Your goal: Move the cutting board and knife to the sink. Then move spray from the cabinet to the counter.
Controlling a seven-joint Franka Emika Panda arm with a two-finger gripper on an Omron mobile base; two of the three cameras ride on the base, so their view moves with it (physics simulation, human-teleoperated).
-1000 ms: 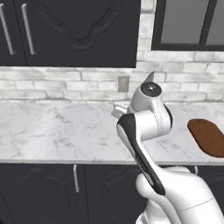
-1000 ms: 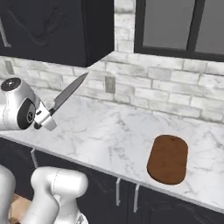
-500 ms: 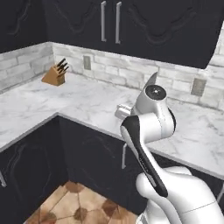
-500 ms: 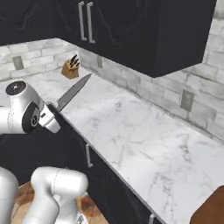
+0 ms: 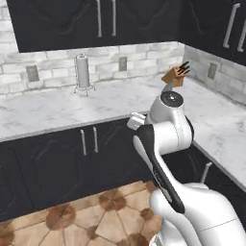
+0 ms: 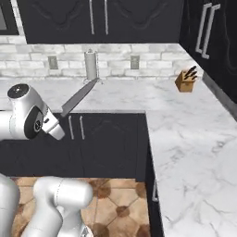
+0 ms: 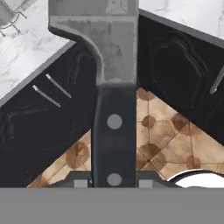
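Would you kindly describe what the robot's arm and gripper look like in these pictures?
The arm is glossy white, built of rounded, bulbous segments with dark grey to black bands and joint inserts. A round dark cap with a small pale centre tops one joint. The gripper ends in two small dark finger tips on a grey body. No cables are visible.

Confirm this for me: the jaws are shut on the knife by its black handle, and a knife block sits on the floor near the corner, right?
Not quite. The jaws do hold the knife by its black handle, but the knife block sits on the marble counter near the corner, not on the floor. The right base view shows it.
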